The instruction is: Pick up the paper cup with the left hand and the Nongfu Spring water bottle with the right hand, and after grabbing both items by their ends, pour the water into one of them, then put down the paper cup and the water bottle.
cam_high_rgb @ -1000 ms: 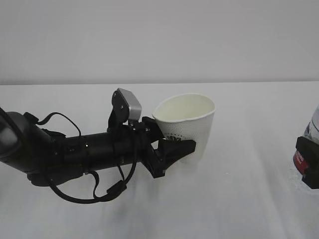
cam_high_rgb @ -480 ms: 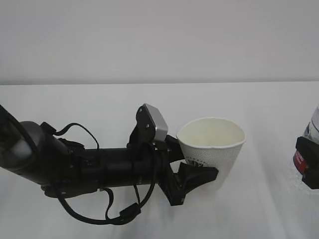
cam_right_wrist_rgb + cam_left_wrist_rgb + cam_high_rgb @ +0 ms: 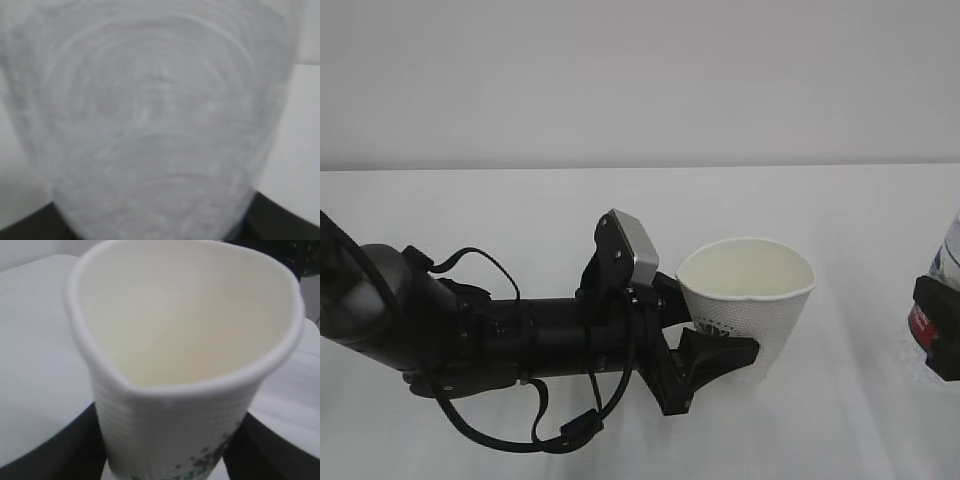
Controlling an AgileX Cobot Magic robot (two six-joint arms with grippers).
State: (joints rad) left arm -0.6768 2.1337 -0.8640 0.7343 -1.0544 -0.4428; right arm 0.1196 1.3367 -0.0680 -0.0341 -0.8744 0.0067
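Observation:
The white paper cup (image 3: pixel 750 300) with green print stands upright right of centre, and my left gripper (image 3: pixel 733 343) is shut on its lower part. In the left wrist view the paper cup (image 3: pixel 190 340) fills the frame, its rim squeezed out of round, with black fingers (image 3: pixel 60 452) on both sides low down. The cream inside shows no water that I can make out. At the far right edge the Nongfu Spring water bottle (image 3: pixel 951 252) is cut off by the frame, my right gripper (image 3: pixel 942 335) shut around its red label. The clear, blurred bottle (image 3: pixel 155 115) fills the right wrist view.
A white table (image 3: pixel 840 420) runs back to a plain white wall (image 3: pixel 640 80). My left arm (image 3: pixel 470 335), with its cables and silver-grey plate (image 3: pixel 632 243), stretches across the left half of the table.
My left arm has carried the cup to the right and lower, and the cup has gone from tilted to upright. Over the last half second it has barely moved. The right gripper and bottle are still.

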